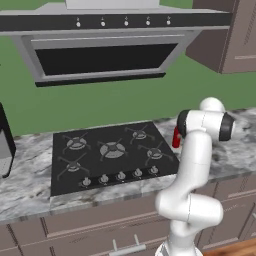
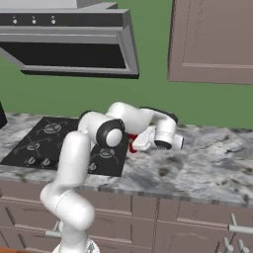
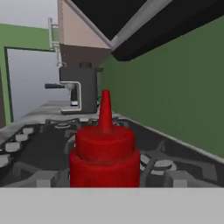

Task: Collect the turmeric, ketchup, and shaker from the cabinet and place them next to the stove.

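The ketchup [image 3: 105, 153], a red squeeze bottle with a pointed nozzle, stands upright right in front of the hand camera. Beyond it lies the black stove [image 3: 35, 144]. From the base it is a red patch [image 2: 132, 145] on the counter just off the right edge of the stove [image 2: 44, 138], mostly hidden behind my arm. In the left base view a sliver of the ketchup [image 1: 176, 139] shows beside the stove [image 1: 110, 150]. My gripper [image 2: 135, 142] is down at the bottle. Its fingers are hidden, so I cannot tell how the jaws stand. Turmeric and shaker are out of view.
A marble counter [image 2: 207, 163] runs to the right of the stove. A steel range hood [image 1: 100, 55] hangs over the burners. Brown wall cupboards [image 2: 212, 39] hang at the upper right. A dark coffee machine [image 3: 81, 89] stands on the counter beyond the stove's far side.
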{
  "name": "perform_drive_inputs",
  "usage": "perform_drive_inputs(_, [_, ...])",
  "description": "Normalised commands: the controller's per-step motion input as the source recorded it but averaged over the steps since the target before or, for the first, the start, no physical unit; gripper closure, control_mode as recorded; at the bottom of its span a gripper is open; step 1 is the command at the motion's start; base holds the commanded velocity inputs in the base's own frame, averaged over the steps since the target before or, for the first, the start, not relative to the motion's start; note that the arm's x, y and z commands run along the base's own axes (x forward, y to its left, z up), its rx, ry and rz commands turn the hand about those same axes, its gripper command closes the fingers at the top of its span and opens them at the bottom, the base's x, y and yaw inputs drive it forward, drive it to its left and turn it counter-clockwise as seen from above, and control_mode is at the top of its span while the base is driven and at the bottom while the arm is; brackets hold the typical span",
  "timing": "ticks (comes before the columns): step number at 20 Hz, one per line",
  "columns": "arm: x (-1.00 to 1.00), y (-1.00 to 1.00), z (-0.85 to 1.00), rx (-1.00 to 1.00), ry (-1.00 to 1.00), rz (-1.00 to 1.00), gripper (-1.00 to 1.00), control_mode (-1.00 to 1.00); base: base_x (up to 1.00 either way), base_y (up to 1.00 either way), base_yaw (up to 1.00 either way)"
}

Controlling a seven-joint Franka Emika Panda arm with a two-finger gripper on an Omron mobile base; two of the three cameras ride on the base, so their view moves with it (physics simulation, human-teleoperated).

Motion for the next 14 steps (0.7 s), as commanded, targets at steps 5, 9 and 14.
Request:
perform_drive_inputs(5, [-0.02, 0.00, 0.39, -0.02, 0.00, -0.04, -1.00, -1.00, 0.00, 0.00, 0.00])
perform_drive_inputs(9, [-0.06, 0.00, 0.51, -0.01, 0.00, -0.05, -1.00, -1.00, 0.00, 0.00, 0.00])
perform_drive_inputs(14, [-0.34, 0.11, 0.72, 0.00, -0.04, -0.08, -1.00, -1.00, 0.00, 0.00, 0.00])
